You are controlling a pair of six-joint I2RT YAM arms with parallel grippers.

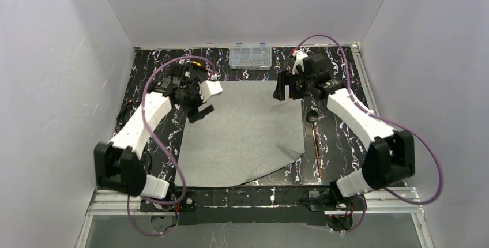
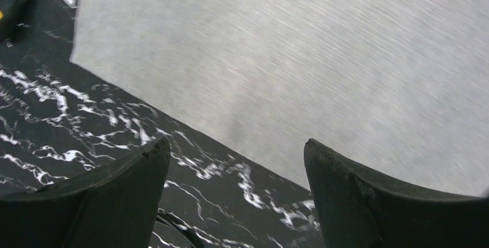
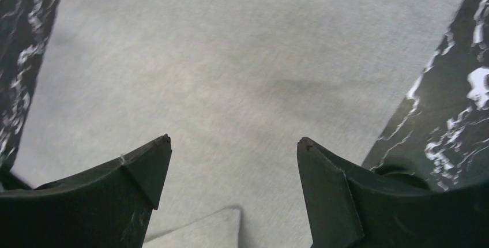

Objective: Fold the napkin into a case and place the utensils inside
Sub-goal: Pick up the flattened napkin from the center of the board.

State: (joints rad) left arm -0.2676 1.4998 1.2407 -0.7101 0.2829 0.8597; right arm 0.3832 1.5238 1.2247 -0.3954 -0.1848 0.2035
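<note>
On marbled table (image 1: 334,156), matte grey napkin (image 1: 242,132)

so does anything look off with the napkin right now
The napkin lies mostly flat, but its near-right corner is flipped over onto itself, so that edge runs slanted instead of ending in a square corner. Nothing else stands out.

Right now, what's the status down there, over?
Left gripper open, empty. Right gripper open, empty. Napkin spread flat, near right corner folded over, no case yet. Spoon lies beside its right edge, untouched.
</note>
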